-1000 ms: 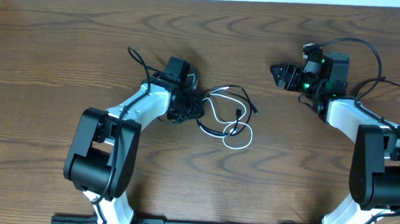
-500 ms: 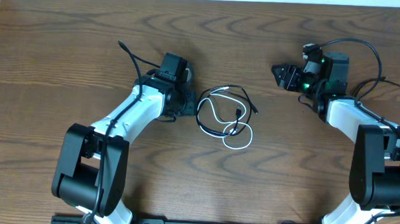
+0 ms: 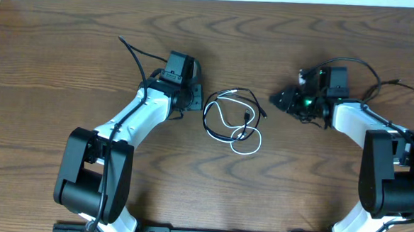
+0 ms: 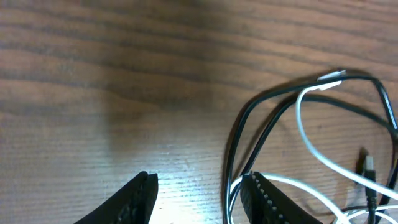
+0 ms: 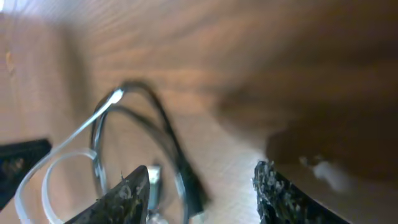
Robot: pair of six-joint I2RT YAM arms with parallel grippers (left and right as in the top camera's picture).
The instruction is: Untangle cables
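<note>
Progress: thin black cord (image 4: pixel 238 127) and thin white cord (image 4: pixel 301 124) lie looped together midway on the brown wooden desk (image 3: pixel 69 38); apparently nothing is separated yet.
Left gripper (image 3: pixel 193 101): low, just beside the tangle, jaws apart, empty.
Right gripper (image 3: pixel 279 100): near the tangle's other side, tilted toward it, jaws apart, empty.

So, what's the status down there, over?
Left gripper open, empty, at edge of cables. Right gripper open, empty, apart from them. Black and white strands looped together. Nothing in the way.
</note>
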